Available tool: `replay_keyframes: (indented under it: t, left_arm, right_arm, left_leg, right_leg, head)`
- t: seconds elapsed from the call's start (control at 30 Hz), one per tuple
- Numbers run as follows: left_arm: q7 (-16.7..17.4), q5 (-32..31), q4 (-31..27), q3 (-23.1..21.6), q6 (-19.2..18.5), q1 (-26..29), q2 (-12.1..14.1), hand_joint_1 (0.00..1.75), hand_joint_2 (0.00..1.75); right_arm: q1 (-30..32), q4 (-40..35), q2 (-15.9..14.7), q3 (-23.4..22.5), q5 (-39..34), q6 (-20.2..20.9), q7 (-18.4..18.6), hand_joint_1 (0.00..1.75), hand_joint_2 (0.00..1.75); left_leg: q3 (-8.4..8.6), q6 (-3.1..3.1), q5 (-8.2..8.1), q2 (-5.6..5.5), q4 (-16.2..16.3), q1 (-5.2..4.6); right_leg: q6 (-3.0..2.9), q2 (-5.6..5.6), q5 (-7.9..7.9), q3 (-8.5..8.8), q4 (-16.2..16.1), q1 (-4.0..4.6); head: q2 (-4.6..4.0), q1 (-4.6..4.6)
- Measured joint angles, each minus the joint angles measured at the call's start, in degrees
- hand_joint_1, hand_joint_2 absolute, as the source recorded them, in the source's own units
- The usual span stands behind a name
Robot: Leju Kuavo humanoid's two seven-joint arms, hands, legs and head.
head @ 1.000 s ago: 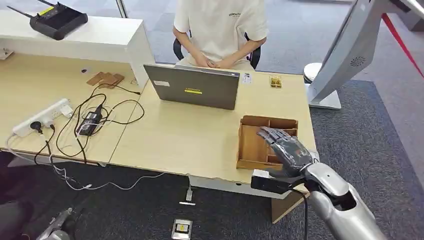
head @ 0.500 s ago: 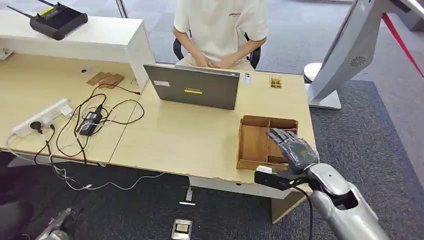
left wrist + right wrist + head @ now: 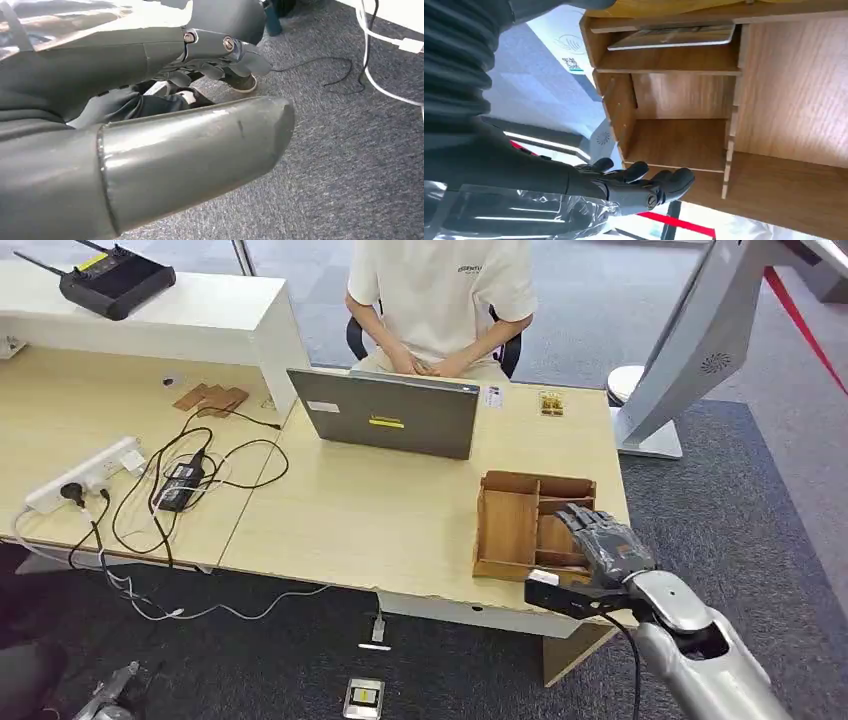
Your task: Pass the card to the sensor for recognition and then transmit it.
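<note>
- The right hand (image 3: 603, 540) is hovering over the near right corner of the wooden tray (image 3: 506, 530), fingers apart and a bit curled, holding nothing.
- In the right wrist view that same hand (image 3: 644, 185) is sitting just above the tray's small middle compartment, and its fingertips (image 3: 681, 178) are reaching past the divider there, not clearly touching any wood.
- The card (image 3: 671, 37) is lying flat in one of the tray's (image 3: 616, 107) small end compartments, well apart from the hand, pale face up.
- The left hand (image 3: 215, 67) is hanging down by the grey carpet (image 3: 350, 165), dark fingers open, holding nothing.
- A person in a cream shirt (image 3: 440, 290) is sitting at the far side of the desk (image 3: 380, 520), hands together behind the open laptop (image 3: 385, 415).
- A power strip (image 3: 85, 475) and a tangle of black cables (image 3: 190, 480) are lying on the left part of the desk.
</note>
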Motion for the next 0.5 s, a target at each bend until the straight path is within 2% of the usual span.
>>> replay_keyframes:
  t: [0.27, 0.5]
  left_arm:
    - [0.00, -0.22, 0.00, 0.13, 0.00, 0.05, 0.02, 0.00, 0.00]
    - [0.00, -0.96, 0.00, 0.61, -0.09, 0.10, 0.02, 0.00, 0.00]
  right_arm:
    - [0.19, 0.09, -0.26, -0.57, -1.22, -0.35, -0.22, 0.00, 1.75]
    - [1.20, -2.78, -0.20, -0.72, -3.39, 0.02, -1.07, 0.00, 1.75]
  left_leg:
    - [0.00, 0.00, 0.00, 0.00, 0.00, 0.00]
    - [0.00, 0.00, 0.00, 0.00, 0.00, 0.00]
  right_leg:
    - [0.00, 0.00, 0.00, 0.00, 0.00, 0.00]
    - [0.00, 0.00, 0.00, 0.00, 0.00, 0.00]
  head:
    - [0.00, 0.00]
    - [0.00, 0.00]
